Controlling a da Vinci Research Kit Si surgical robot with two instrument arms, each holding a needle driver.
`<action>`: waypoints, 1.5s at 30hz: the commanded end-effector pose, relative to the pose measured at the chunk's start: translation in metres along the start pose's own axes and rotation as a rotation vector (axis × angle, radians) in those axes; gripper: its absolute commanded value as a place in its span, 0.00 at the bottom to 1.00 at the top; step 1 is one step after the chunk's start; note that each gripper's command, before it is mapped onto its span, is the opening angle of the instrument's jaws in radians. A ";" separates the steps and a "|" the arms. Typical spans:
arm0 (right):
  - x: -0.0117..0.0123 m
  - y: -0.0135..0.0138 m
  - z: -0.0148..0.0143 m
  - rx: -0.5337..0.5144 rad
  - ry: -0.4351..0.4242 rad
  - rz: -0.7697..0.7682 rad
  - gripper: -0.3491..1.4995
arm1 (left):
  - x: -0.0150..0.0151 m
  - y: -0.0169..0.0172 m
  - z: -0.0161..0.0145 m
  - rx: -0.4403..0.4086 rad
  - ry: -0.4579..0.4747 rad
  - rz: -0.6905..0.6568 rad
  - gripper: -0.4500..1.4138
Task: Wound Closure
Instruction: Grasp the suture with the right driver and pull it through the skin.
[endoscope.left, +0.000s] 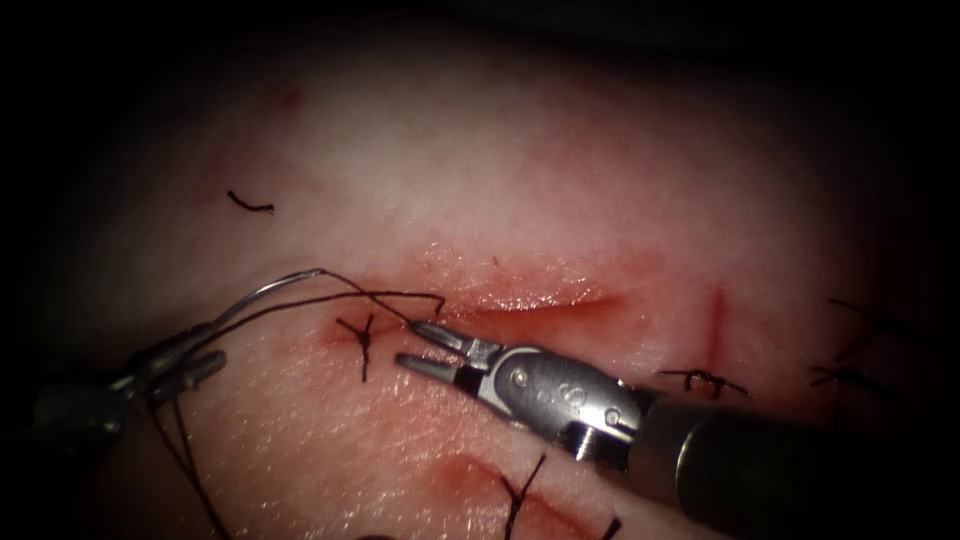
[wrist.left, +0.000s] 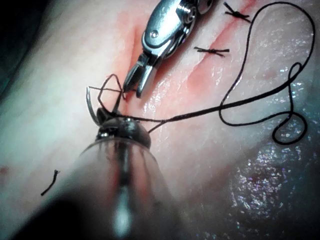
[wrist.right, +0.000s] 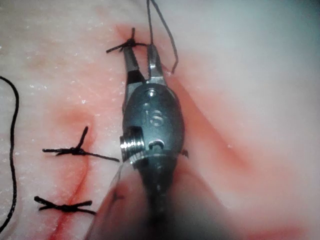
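Note:
My left tool lies left of the cut, jaws shut on the curved needle near one end. The rest of the needle arcs free above the tissue, not in it. Up close the needle rises from the left tool. Dark thread runs from the needle toward the cut's left end and kinks there. My right tool comes in from the right, open, its upper jaw tip touching that thread beside a tied stitch. The right tool holds nothing.
Slack thread lies in loops on the tissue. Tied stitches cross other red cuts nearby, and another stitch sits right of the tool's wrist. A cut thread end lies at the upper left.

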 end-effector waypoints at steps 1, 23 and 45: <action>-0.0002 -0.0003 0.0004 0.002 0.002 0.002 0.31 | 0.0001 0.0001 0.0009 -0.001 0.003 0.002 0.00; -0.0010 0.0009 0.0012 -0.015 -0.001 0.030 0.69 | -0.0003 0.0013 0.0004 0.004 0.031 -0.047 0.00; -0.0035 -0.0045 -0.0026 -0.028 -0.165 0.261 0.00 | -0.0022 0.0059 0.0005 0.007 0.085 -0.106 0.00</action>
